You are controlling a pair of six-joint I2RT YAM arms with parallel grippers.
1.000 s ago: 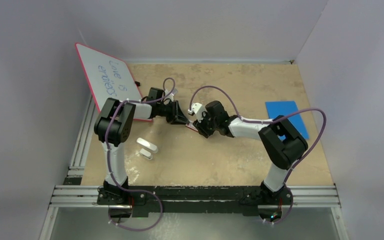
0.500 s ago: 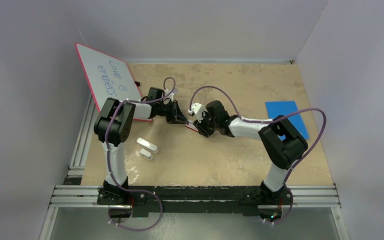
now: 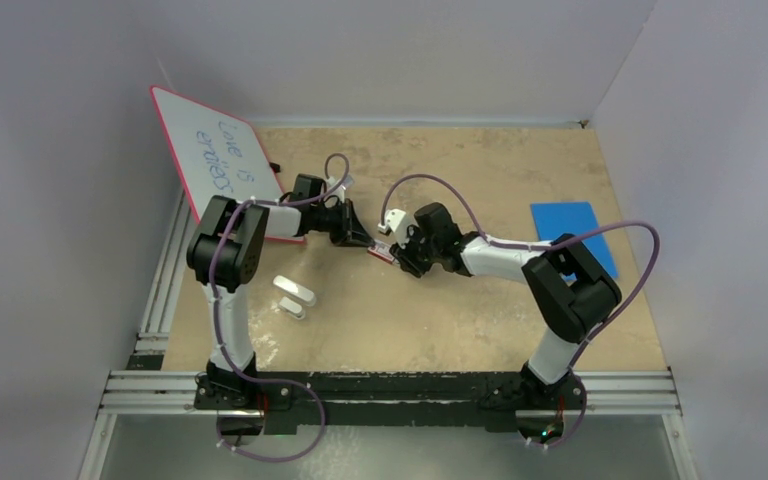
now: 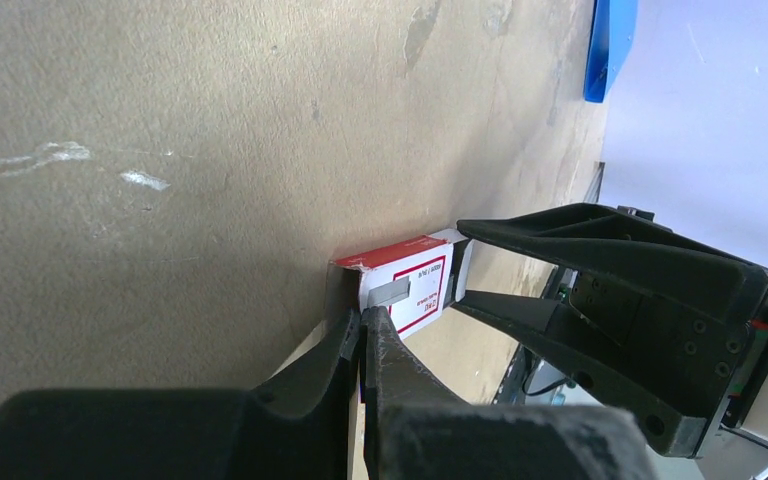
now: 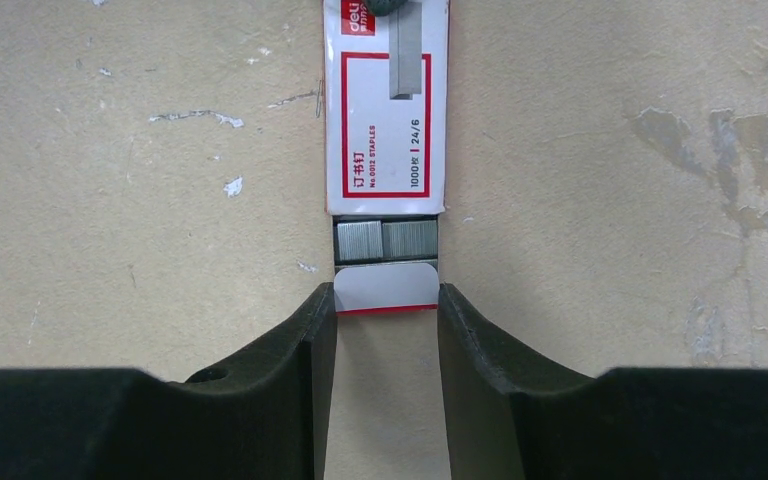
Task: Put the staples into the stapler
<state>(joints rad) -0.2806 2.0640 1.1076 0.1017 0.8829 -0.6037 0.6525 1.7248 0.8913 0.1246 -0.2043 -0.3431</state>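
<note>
Count: 2 arms, 1 box, 2 white bars, 1 whiteboard, 1 blue sheet.

Box (image 5: 385, 130): red-and-white, flat on the table (image 3: 460, 170) at mid-field between the two grippers. The end facing the right wrist is open, with a white flap folded out.

Staples (image 5: 385, 242): grey ribbed block sitting in that open end, just behind the flap. A seam shows, so it reads as 2 strips side by side. They are in the box, not lifted out.

Right gripper (image 5: 387, 300): fingers straddle the flap and touch both its edges, so it's clamped on the box.

Left gripper (image 4: 363, 318): fingers pressed together with nothing visible between them. The tips are at the box's opposite end.

White bars (image 3: 295, 290): 2, lying side by side near the left arm, well apart from the box.

Whiteboard (image 3: 215, 160) leans at far left, and the blue sheet (image 3: 560, 218) lies at right, partly under the right arm.
</note>
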